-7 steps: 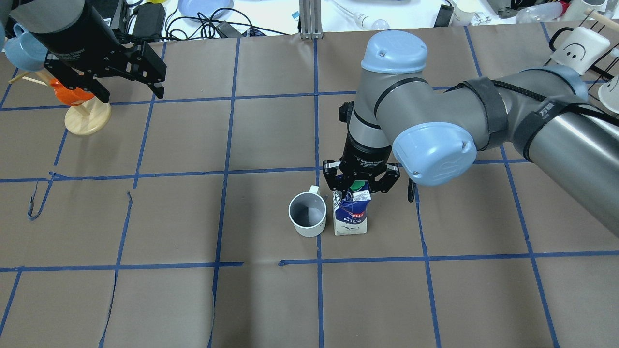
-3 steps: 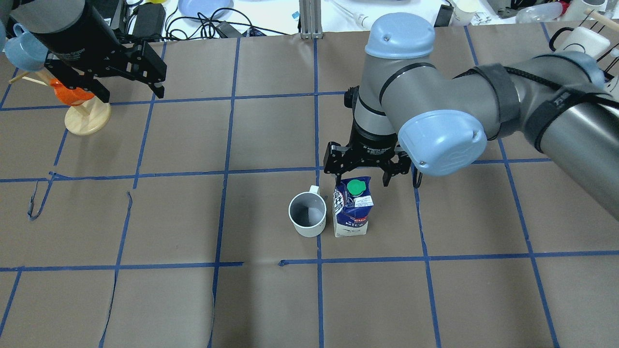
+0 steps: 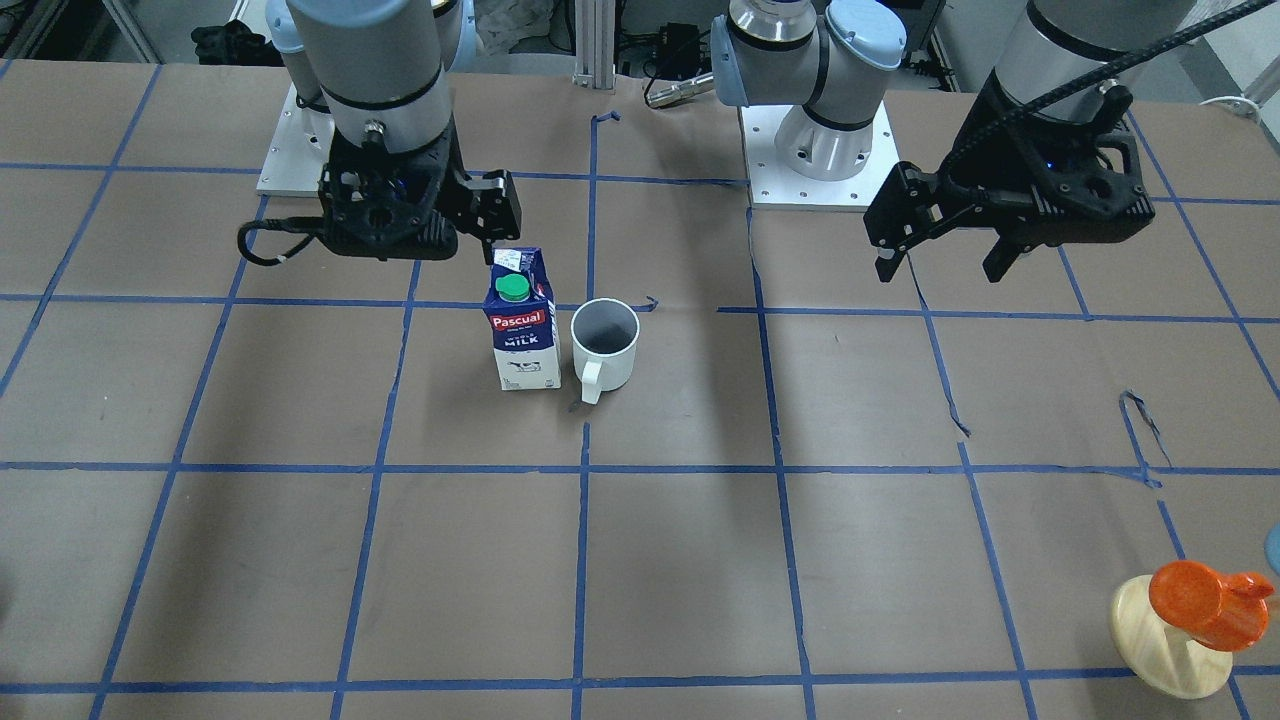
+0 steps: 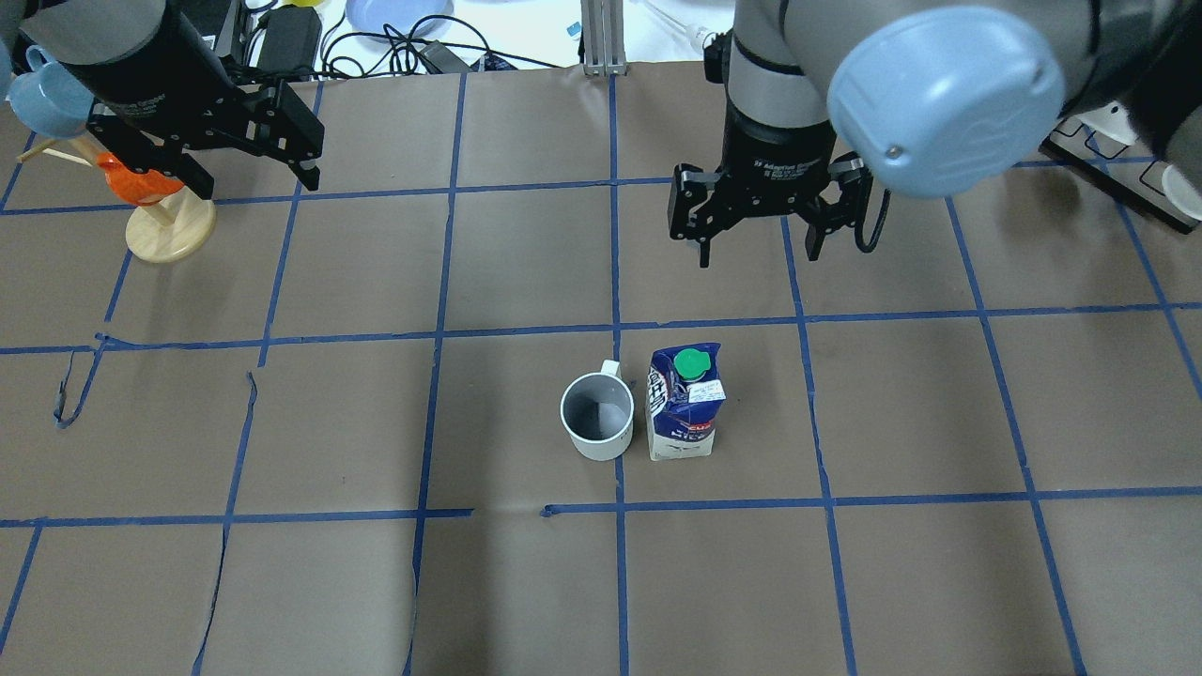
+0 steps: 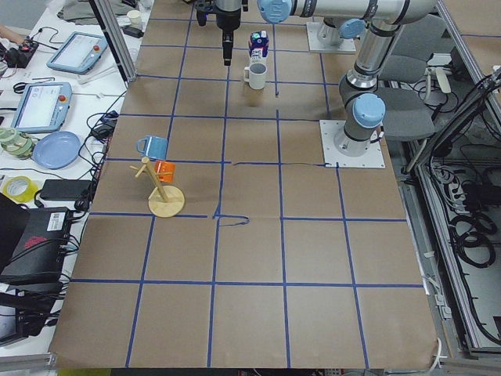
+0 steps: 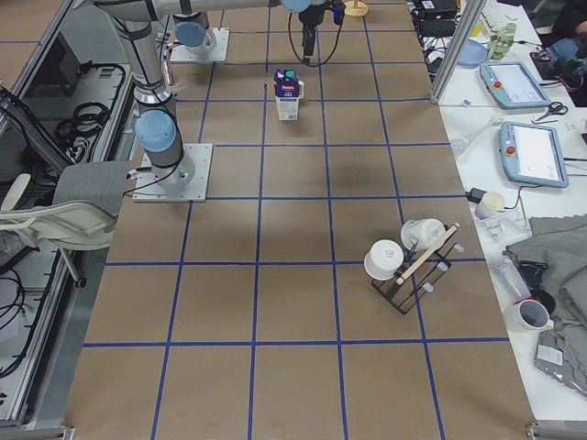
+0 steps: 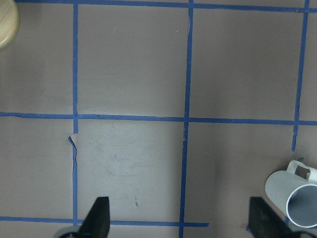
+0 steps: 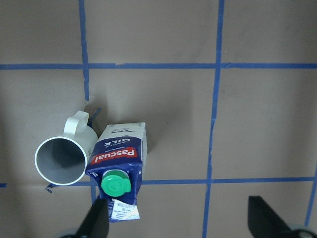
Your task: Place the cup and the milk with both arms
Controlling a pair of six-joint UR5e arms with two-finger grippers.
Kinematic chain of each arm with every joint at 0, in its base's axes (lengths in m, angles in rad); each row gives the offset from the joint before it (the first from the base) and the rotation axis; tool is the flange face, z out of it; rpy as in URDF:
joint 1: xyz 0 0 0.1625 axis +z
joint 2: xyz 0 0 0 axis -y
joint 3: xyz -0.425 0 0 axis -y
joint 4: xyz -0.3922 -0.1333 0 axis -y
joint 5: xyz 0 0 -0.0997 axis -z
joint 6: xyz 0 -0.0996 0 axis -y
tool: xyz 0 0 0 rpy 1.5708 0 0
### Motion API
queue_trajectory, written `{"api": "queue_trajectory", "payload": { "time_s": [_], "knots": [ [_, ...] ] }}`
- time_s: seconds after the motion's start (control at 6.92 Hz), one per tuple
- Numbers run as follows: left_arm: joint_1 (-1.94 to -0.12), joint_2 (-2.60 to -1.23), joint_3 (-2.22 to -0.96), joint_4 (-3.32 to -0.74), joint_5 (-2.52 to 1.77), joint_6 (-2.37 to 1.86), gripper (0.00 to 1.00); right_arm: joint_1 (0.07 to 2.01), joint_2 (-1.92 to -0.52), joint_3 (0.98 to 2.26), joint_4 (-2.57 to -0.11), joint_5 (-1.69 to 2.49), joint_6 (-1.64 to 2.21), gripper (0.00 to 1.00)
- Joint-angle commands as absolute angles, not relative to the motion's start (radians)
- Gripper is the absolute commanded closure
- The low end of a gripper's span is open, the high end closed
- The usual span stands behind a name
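The white cup (image 4: 597, 418) stands upright mid-table, its handle toward the far side. The blue and white milk carton (image 4: 685, 404) with a green cap stands upright right beside it, on its right. Both also show in the front view, the cup (image 3: 604, 340) and the carton (image 3: 522, 335), and in the right wrist view, the cup (image 8: 62, 161) and the carton (image 8: 119, 163). My right gripper (image 4: 759, 255) is open and empty, raised beyond the carton. My left gripper (image 4: 255, 183) is open and empty at the far left, high above the table. The cup shows at the lower right of the left wrist view (image 7: 297, 198).
A pale wooden stand (image 4: 169, 230) with an orange cup (image 4: 136, 183) and a blue cup (image 4: 42, 94) is under the left arm. A black rack with white mugs (image 6: 408, 261) stands at the table's right end. Cables and a plate lie beyond the far edge.
My right gripper has lifted away from the top of the milk carton and drawn back toward the far side. The carton stays upright beside the cup. The left arm has not moved.
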State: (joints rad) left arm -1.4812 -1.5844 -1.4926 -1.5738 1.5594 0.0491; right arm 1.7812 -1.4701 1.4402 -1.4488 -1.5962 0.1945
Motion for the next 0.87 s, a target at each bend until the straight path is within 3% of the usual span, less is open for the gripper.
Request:
{"api": "queue_trajectory", "payload": {
  "time_s": [0.0,0.72],
  "knots": [
    [-1.48,-1.583,-1.493,-1.574,1.56,0.048,0.0,1.683,-1.506,1.374,-1.378,-1.608,0.032,0.0],
    [-1.482,-1.586,-1.491,-1.574,1.562,0.038,0.0,1.609,-1.54,1.414,-1.495,-1.592,0.011,0.0]
  ]
}}
